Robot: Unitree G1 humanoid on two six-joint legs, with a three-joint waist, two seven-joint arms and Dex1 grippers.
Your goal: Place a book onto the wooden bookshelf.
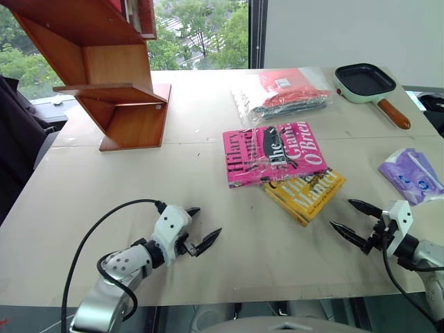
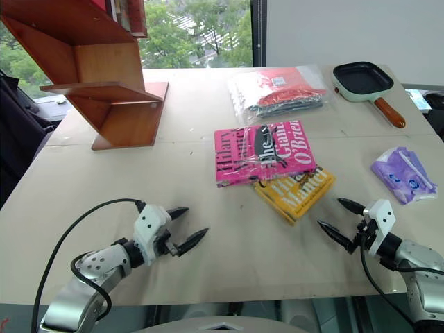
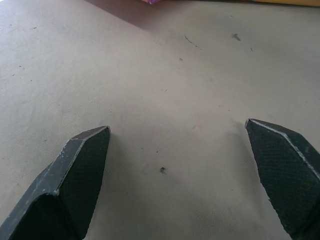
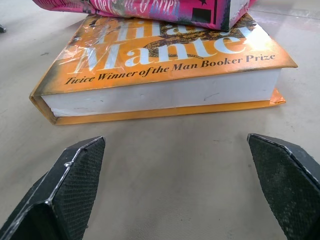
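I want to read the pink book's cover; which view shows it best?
The left eye view: the glossy pink paperback book lies with its cover fully visible. The right eye view matches; the right wrist view catches its lower edge; the left wrist view, a sliver.

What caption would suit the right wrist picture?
Open right gripper faces a yellow book on the table, with the pink book resting on top.

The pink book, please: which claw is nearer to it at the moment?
Right. The right claw sits just in front of the yellow book under the pink book; the left claw is farther off.
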